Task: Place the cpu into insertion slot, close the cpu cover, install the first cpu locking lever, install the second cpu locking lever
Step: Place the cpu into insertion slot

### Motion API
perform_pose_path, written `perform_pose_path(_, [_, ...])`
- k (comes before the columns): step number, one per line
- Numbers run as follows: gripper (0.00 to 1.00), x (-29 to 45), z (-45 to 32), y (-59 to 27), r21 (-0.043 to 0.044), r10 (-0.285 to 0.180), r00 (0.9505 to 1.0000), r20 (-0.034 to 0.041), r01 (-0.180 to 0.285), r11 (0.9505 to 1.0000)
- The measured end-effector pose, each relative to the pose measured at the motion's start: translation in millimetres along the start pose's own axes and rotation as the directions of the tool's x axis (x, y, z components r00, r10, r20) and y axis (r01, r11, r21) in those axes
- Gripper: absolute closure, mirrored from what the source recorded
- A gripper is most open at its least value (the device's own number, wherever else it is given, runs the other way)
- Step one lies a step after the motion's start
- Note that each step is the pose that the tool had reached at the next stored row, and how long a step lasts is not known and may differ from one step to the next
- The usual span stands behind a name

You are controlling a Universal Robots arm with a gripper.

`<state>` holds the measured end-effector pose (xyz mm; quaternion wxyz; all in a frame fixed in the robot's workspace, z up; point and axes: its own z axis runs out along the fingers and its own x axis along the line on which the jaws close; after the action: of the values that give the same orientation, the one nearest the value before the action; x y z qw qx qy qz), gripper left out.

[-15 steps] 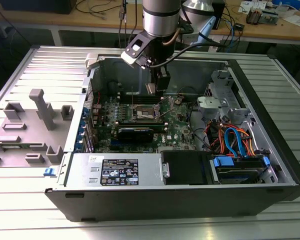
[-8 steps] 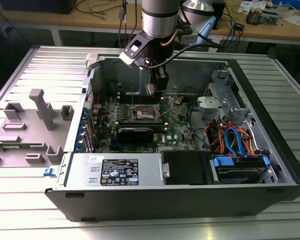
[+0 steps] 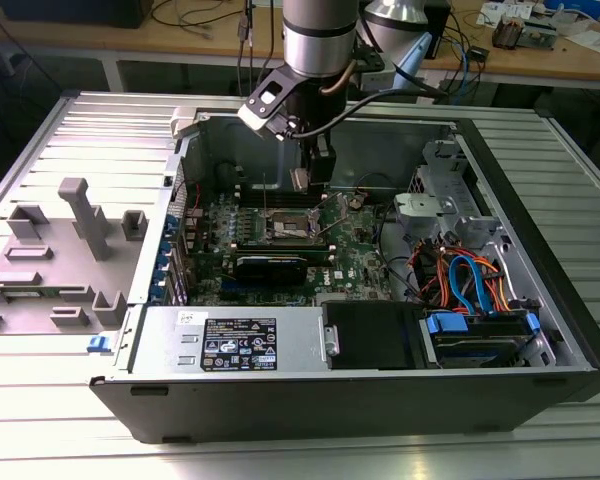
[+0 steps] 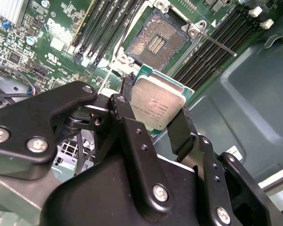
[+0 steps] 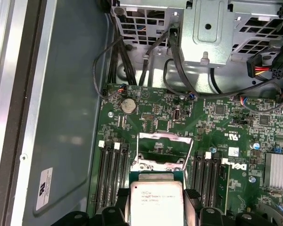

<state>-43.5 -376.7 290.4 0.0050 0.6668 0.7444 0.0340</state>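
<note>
The insertion slot (image 4: 156, 41) lies uncovered, with open air between it and the cpu (image 4: 158, 104) clamped in the gripper (image 4: 155, 101). The raised cpu cover (image 5: 165, 136) stands at one edge, and memory slots (image 5: 112, 174) flank two sides. In the exterior view a black card (image 3: 270, 265) lies just beside the slot; a drive cage (image 3: 430, 205) and cable bundle (image 3: 460, 275) crowd the exterior view's right.
</note>
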Motion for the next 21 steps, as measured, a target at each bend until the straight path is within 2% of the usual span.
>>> perform_pose_path(21, [0.46, 0.3, 1.0, -3.4, -0.0002, 0.004, 1.0000, -0.0001, -0.004, 1.0000])
